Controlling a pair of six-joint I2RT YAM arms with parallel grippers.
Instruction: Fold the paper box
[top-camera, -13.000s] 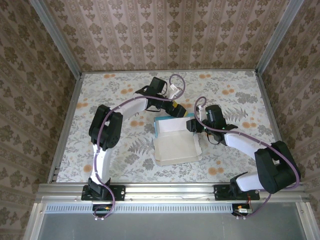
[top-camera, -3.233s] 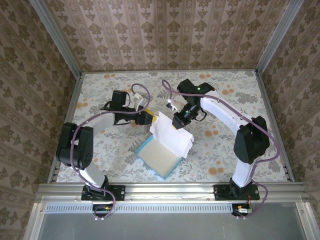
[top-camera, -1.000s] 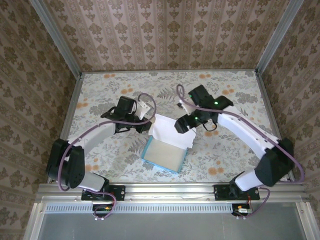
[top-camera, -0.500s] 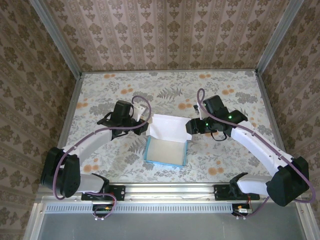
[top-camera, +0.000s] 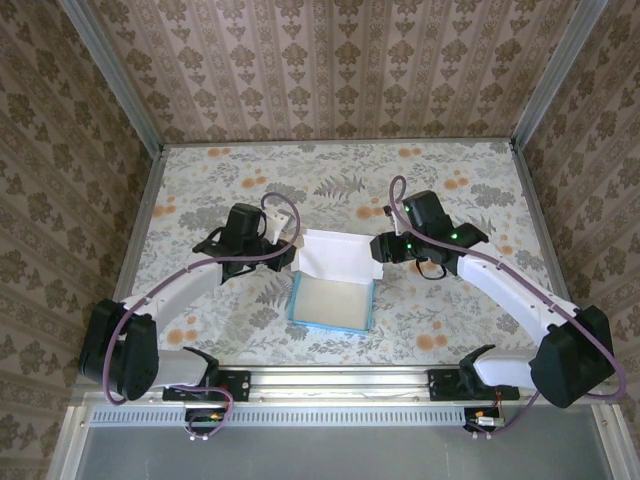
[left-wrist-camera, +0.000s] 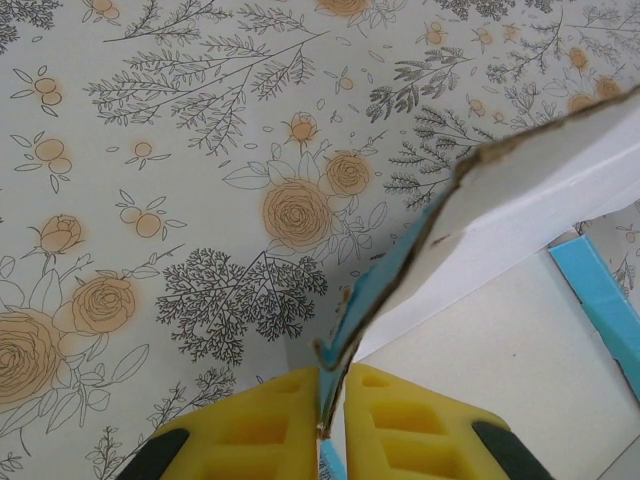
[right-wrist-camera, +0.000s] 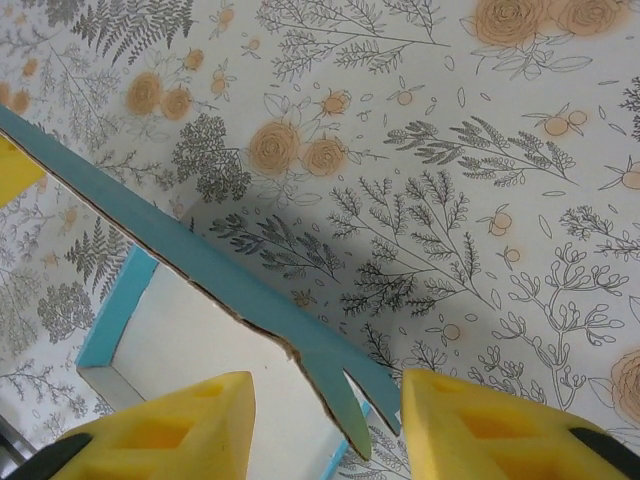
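Over on the left, the left gripper (left-wrist-camera: 322, 378) has its yellow fingers (left-wrist-camera: 265, 410) pinched together on thin card. That's the left end of the raised flap (left-wrist-camera: 520, 190) of the paper box (top-camera: 333, 300), whose torn-looking edge climbs away from the jaws up and to the right, turquoise on one face and off-white on the other.

Moving to the middle, the box sits on the floral table (top-camera: 200, 200), between the two arms and a little nearer the bases than the far wall. It's a shallow tray with a turquoise rim and a pale inside, and its far flap stands up white between the grippers.

And on the right, the right gripper (right-wrist-camera: 325, 385) is at the other end of that flap with its jaws apart. The yellow pads (right-wrist-camera: 455, 405) stand either side of the turquoise card edge, which runs diagonally down between them and ends in a notched tip close to the right-hand pad, with a visible gap on the other side. The tray's open inside shows just below.
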